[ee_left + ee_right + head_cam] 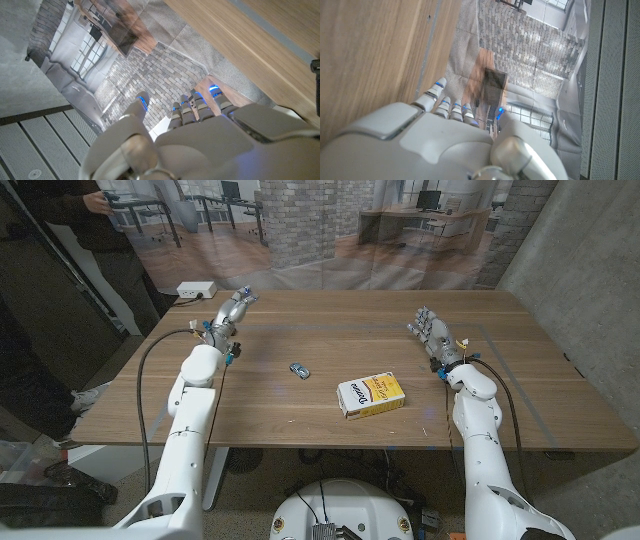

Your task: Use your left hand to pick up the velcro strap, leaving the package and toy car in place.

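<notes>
Item: wooden counter (300, 405), with two robot arms reaching over it.

Left hand (230, 311): raised at the far left part of the counter, fingers (192, 106) gathered close with the thumb a little apart; nothing is held inside them.

Right hand (430, 332): at the far right, fingers spread, holding nothing.

Toy car (299, 370): small, blue-grey, near the counter's middle.

Package (370, 395): white and yellow carton, lying flat just right of the car, apart from it.

Velcro strap: cannot be made out on the counter; it may sit under the left hand, but this cannot be confirmed.

Handling, as judged: such a strap should be light, limp and thin, its hook face prone to cling. Best pinched mid-length or at a lifted end.
</notes>
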